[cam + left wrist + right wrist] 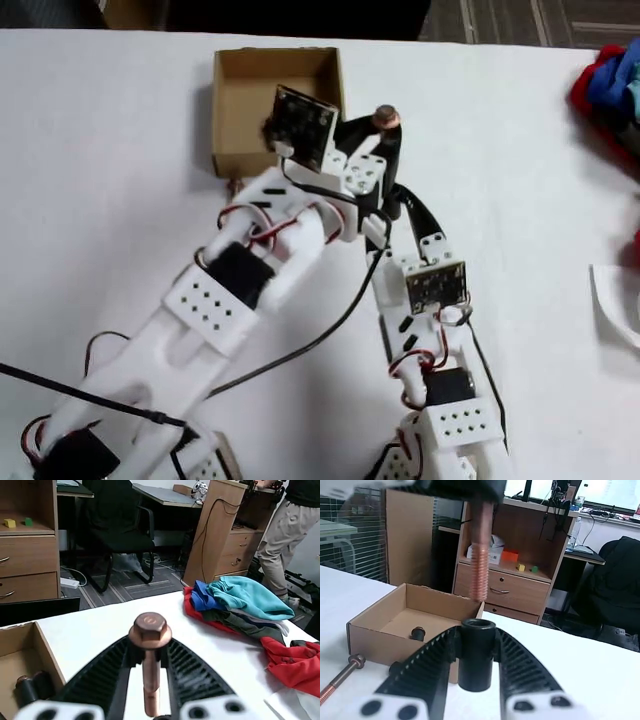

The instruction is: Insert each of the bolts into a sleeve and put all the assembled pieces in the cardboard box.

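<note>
– Just beside the open brown cardboard box (250, 110), what do the two grippers hold?
– The left gripper (151, 652) is clamped on one copper-coloured hex-head bolt (151, 675). The bolt stands upright, head on top, with the jaws pressed against the smooth shank just under the head. The right gripper (476, 640) is closed around one black cylindrical sleeve (476, 655), also upright, its bore facing up.
– Do the two parts touch?
– No. The bolt's threaded tip hangs above the sleeve's mouth, with a gap between.
– How many bare bolts are there?
– Two: the held one, and a second long copper bolt (340, 680) lying on the white table (100, 200) by the box's outer wall.
– And inside the box?
– Two dark cylindrical pieces (30, 690) lie side by side in a corner, one showing a coppery end.
– Anything else?
– One pile of coloured clothes (240, 600) at the table's far side.
</note>
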Action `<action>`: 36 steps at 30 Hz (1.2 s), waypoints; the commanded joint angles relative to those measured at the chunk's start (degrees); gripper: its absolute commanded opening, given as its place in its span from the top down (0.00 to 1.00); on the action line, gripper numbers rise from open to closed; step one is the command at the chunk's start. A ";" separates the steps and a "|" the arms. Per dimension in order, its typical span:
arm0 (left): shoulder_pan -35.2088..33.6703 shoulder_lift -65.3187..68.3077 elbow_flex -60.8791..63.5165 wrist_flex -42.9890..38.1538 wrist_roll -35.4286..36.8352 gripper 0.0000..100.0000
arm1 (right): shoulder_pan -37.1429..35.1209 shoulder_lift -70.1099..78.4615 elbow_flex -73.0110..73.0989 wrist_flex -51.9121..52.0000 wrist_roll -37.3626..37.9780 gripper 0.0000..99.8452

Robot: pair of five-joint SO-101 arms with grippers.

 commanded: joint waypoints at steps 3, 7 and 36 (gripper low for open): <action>0.09 -2.64 -0.04 -0.26 0.00 0.97 | 0.13 0.22 0.62 0.13 -0.09 0.98; 2.02 -2.64 1.98 -0.26 0.00 0.97 | 0.13 0.22 0.62 0.13 -0.09 0.98; 2.73 -2.46 10.51 0.09 -0.26 0.93 | 0.13 0.22 0.62 0.13 -3.34 0.98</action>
